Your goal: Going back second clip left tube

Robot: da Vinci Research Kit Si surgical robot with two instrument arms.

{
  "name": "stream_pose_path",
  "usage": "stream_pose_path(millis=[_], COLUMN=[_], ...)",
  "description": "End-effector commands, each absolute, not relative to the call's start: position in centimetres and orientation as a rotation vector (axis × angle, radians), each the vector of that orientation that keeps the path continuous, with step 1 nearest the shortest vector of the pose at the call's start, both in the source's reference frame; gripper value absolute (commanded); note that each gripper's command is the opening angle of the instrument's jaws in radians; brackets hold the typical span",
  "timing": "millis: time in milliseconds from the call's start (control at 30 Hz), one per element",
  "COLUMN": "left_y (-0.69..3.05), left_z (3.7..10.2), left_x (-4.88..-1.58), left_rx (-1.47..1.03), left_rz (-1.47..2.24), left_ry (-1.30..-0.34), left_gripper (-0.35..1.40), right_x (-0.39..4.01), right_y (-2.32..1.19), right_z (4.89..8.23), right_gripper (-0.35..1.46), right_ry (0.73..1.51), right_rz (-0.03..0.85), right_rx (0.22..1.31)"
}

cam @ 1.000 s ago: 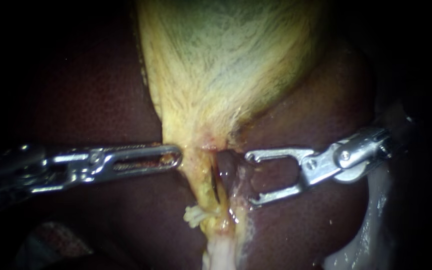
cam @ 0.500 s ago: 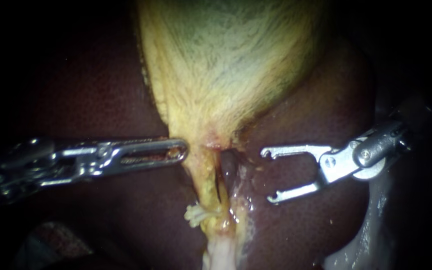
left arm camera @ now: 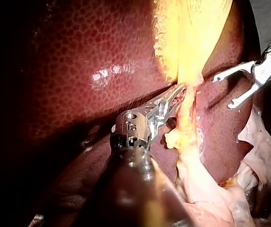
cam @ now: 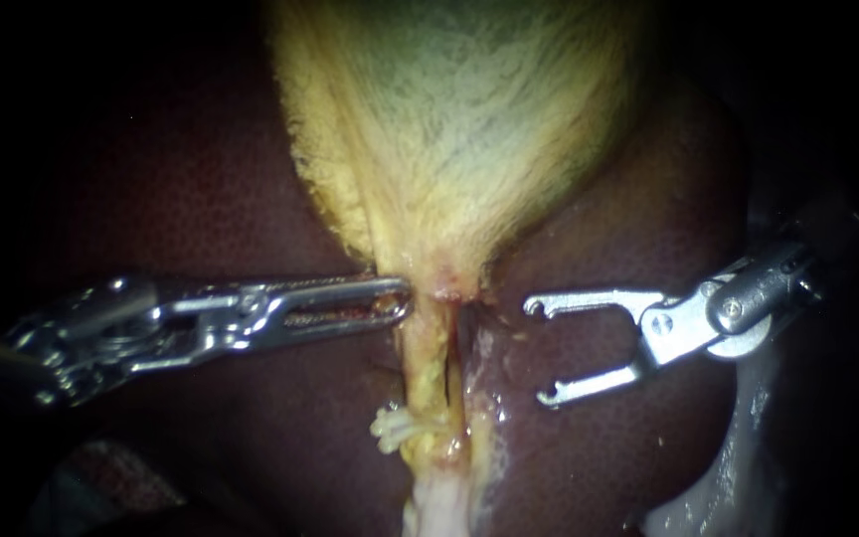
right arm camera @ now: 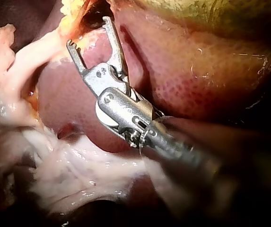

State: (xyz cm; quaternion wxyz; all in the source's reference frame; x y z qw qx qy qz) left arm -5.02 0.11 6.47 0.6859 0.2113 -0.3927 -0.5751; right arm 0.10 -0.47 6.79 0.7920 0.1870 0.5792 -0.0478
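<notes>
The yellow-green gallbladder (cam: 449,129) narrows to a neck, and a yellow tube (cam: 429,368) runs down from it over the dark liver (cam: 201,199). A frayed white tuft (cam: 390,428) hangs off the tube's left side. My left instrument (cam: 400,300) lies level, its slotted jaws together on the edge of the gallbladder neck; the left wrist view shows the same grip (left arm camera: 180,90). To the right of the tube, clear of it, my right instrument (cam: 537,350) has its hooked jaws wide open and empty. It also appears in both wrist views (right arm camera: 89,33) (left arm camera: 222,91).
Liver (left arm camera: 88,61) surrounds the neck on both sides. Pale wet fatty tissue (cam: 718,487) lies under my right instrument's shaft, and more such tissue (right arm camera: 69,175) shows beside it in the right wrist view.
My right instrument's open jaws drew back to the right, off the tube. My left instrument moved right, carrying the gallbladder neck and tube with it.
</notes>
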Motion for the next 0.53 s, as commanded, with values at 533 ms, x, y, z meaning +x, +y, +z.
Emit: stream_pose_path(millis=[533], left_y=[0.11], left_z=[6.47], left_x=[-5.02], left_rx=[0.473], left_rz=[-1.288], left_ry=[-0.878], left_gripper=[-0.33], right_x=[0.11], right_y=[-0.49], right_z=[6.77], right_gripper=[0.60], right_ry=[1.246], right_rz=[-0.102], right_rx=[0.402])
